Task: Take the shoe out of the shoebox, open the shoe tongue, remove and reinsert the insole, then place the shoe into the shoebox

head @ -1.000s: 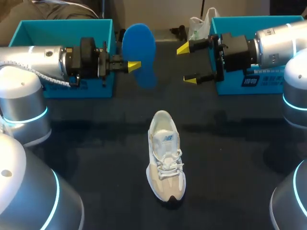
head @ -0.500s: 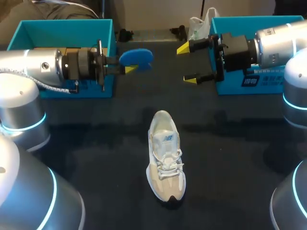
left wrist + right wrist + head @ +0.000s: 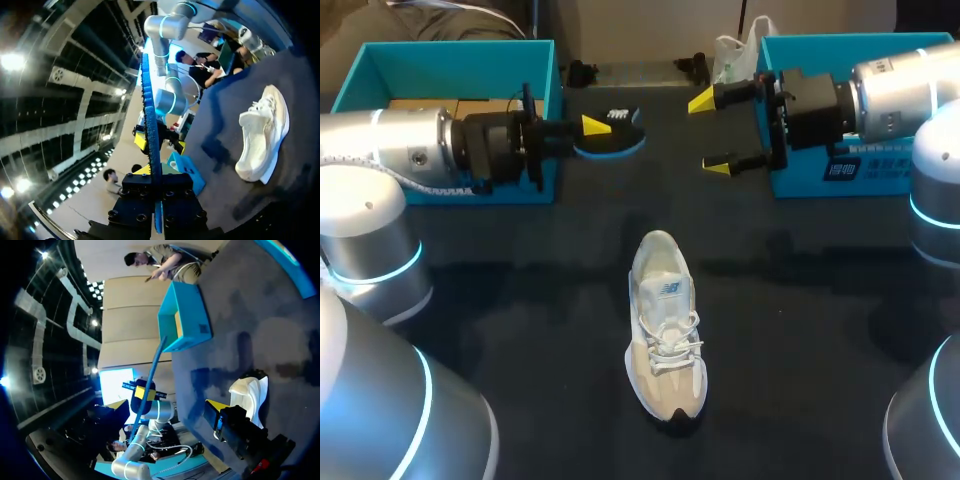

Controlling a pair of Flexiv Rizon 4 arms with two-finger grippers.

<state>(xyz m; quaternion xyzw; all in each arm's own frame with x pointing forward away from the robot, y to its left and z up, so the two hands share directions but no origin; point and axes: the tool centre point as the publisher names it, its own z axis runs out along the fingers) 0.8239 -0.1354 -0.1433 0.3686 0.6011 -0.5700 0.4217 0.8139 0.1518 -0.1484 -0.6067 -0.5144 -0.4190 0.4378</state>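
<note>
Dark bench [image 3: 520, 300]: matte, near-black, cloth-like top, flat and wide; it carries both boxes and the shoe.
Left arm [image 3: 390, 150]: smooth silver tube with black end parts and a glowing cyan ring at the joint. It comes in from the left and lies across the left teal box, hiding much of that box's front wall.
Right arm [image 3: 900, 85]: same build, coming in from the right and covering part of the right teal box.
Left teal box [image 3: 545, 70]: rectangular, open-topped, thin stiff walls, at the far left of the bench.
Right teal box [image 3: 800, 45]: same colour and shape, at the far right.
Shoe [image 3: 665, 325]: cream and white sneaker with mesh and suede-like panels, white laces and a dark toe tip. It stands on its sole mid-bench, toe toward the near edge, outside both boxes and well apart from both pincers.
Insole [image 3: 612, 140]: thin, foot-shaped blue foam with a darker upper face. It is held in the air between the boxes, just past the left box's corner, and shows edge-on in the left wrist view [image 3: 150, 125].
Left pincer [image 3: 592, 130]: clamped on the side edge of the insole near its middle, a finger on each face.
Right pincer [image 3: 711, 134]: fingers spread wide with nothing between them, facing the insole across a gap.
</note>
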